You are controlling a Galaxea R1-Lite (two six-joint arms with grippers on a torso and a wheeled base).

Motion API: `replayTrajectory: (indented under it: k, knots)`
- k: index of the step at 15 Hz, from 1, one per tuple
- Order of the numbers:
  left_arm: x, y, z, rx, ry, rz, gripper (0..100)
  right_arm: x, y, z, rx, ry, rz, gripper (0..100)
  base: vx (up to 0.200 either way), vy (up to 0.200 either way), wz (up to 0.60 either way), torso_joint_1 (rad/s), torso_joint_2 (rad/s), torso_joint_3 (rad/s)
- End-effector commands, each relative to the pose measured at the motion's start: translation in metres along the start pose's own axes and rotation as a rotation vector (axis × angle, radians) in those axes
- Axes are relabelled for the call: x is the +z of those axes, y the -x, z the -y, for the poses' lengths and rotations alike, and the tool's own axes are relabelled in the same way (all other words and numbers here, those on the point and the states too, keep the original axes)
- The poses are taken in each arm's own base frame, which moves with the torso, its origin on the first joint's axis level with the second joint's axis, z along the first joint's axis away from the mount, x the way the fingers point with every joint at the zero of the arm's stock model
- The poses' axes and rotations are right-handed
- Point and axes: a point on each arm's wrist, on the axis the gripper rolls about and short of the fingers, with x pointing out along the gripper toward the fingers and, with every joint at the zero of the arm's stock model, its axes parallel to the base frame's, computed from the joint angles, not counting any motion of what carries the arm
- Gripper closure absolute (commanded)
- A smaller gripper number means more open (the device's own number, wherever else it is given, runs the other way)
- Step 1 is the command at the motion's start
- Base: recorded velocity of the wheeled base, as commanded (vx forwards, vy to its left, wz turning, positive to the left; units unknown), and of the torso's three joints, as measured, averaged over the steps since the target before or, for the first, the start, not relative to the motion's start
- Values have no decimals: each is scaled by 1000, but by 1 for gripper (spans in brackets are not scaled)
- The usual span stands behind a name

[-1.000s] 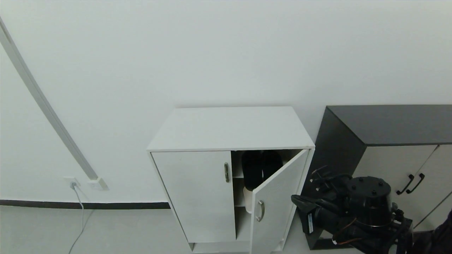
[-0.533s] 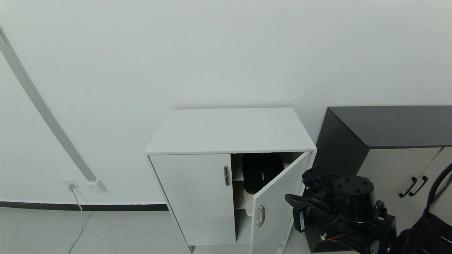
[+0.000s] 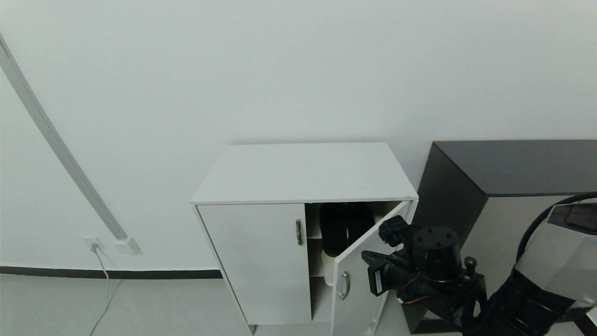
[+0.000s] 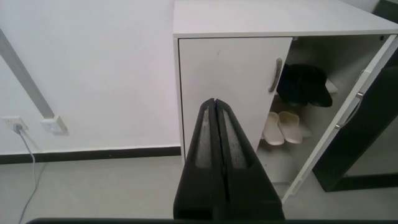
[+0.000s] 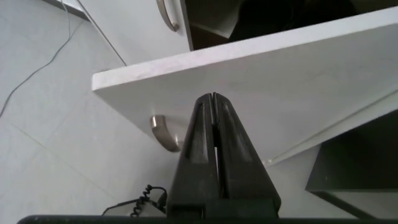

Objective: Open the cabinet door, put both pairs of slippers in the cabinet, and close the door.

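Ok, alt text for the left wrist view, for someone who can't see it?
The shut left gripper points at a white cabinet whose right door stands open. Inside, black slippers sit above a pale pair.

White cabinet, right door ajar, black slippers above cream slippers

A plain indoor room, entryway-like — white wall, grey floor, cabinet holding slippers, dark sideboard, socket.
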Motion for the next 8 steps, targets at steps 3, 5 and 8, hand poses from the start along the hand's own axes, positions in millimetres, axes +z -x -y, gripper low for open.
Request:
replayTrajectory:
  k: [3, 5, 8]
  knots:
    - [0, 0, 0, 0, 0, -1, 100, -3, -19, 1, -8, -1, 2, 100, 0, 0, 0, 0, 0, 0]
    - [0, 0, 0, 0, 0, -1, 100, -1, -26, 3, -14, -4, 13, 100, 0, 0, 0, 0, 0, 0]
    - [0, 0, 0, 0, 0, -1, 100, -1, -38, 6, -24, -3, 13, 100, 0, 0, 0, 0, 0, 0]
